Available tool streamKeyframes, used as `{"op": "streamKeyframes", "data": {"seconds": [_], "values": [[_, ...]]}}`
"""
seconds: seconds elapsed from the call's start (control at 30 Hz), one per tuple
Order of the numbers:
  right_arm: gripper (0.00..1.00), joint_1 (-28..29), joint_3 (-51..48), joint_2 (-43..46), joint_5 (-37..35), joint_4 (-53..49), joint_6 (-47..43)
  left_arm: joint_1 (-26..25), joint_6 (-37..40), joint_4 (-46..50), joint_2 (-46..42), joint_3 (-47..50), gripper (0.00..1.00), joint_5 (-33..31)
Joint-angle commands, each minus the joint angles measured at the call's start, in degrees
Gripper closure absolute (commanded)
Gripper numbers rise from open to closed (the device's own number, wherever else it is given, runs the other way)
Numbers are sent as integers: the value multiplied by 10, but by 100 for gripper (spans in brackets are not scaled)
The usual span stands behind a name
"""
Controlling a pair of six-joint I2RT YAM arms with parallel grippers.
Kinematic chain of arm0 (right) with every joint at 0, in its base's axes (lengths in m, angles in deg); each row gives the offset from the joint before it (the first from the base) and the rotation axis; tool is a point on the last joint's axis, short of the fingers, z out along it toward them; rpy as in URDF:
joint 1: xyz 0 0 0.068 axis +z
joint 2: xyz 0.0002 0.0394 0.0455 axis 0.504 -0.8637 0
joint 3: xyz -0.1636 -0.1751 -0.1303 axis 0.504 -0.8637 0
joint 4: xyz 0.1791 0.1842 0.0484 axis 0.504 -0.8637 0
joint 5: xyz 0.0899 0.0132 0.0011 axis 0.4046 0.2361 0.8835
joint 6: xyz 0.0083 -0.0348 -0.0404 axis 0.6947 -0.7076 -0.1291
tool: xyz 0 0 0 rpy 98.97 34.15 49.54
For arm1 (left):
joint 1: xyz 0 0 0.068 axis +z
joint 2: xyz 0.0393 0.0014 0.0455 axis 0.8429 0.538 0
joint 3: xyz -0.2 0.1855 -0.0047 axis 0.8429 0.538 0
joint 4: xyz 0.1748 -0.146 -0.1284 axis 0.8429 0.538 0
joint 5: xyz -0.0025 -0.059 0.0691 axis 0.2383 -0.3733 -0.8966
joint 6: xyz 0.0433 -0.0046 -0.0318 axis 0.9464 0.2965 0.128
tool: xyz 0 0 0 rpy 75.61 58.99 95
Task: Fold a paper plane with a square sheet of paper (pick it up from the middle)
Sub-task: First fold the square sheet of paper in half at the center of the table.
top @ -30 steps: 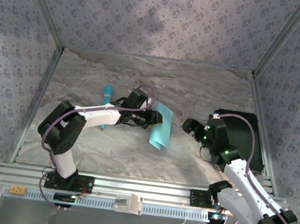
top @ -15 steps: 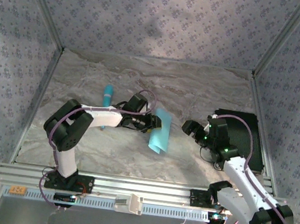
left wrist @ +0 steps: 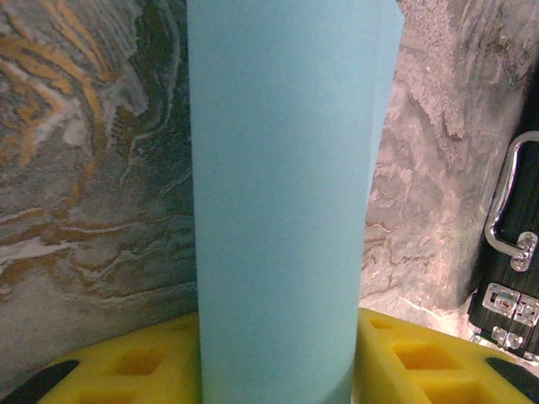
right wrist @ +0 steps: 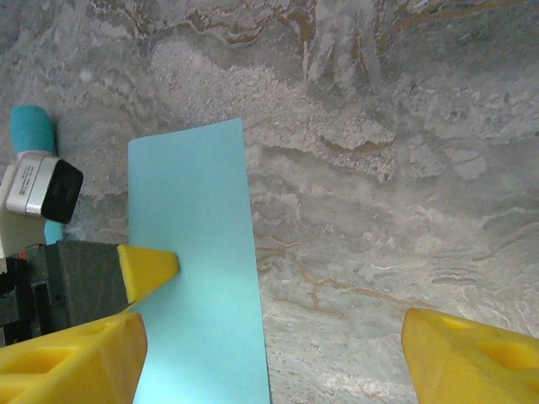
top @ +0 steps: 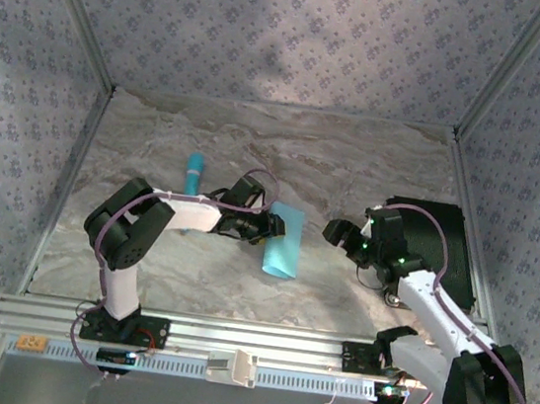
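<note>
The square sheet of paper [top: 283, 242] is light cyan and bent over into a narrow strip at the table's middle. My left gripper [top: 269, 225] is part open around its left edge. In the left wrist view the paper [left wrist: 286, 210] rises as a curved band between the yellow fingers [left wrist: 404, 353] of the left gripper [left wrist: 278, 374]. My right gripper [top: 338, 231] stands open just right of the sheet, apart from it. The right wrist view has the paper [right wrist: 194, 269] at the left, a left fingertip [right wrist: 150, 268] on it, and my right gripper [right wrist: 269, 358] over bare table.
A slim turquoise stick [top: 194, 167] lies behind the left arm, its tip [right wrist: 32, 126] in the right wrist view. A black case [top: 435, 234] sits at the right, its metal handle [left wrist: 509, 210] in the left wrist view. Patterned walls enclose the marble table [top: 257, 151].
My left gripper has drawn the paper lower and slightly left, laying it flatter toward the table. The right gripper has edged a little toward the sheet.
</note>
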Motion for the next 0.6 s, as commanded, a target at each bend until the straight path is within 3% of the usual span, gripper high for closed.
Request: {"op": "streamKeyframes", "data": {"seconds": [0.0, 0.27, 0.4, 0.57], "values": [[18, 22, 25, 24, -54, -28, -23, -5, 22, 53, -1, -5, 54, -57], [22, 44, -1, 25, -14, 27, -41, -34, 80, 159, -19, -57, 41, -130], [29, 48, -11, 8, 61, 85, -63, -33, 115, 204, -42, -67, 37, -180], [33, 58, -4, -19, 66, 88, -62, -24, 148, 215, -46, -70, 38, -167]]}}
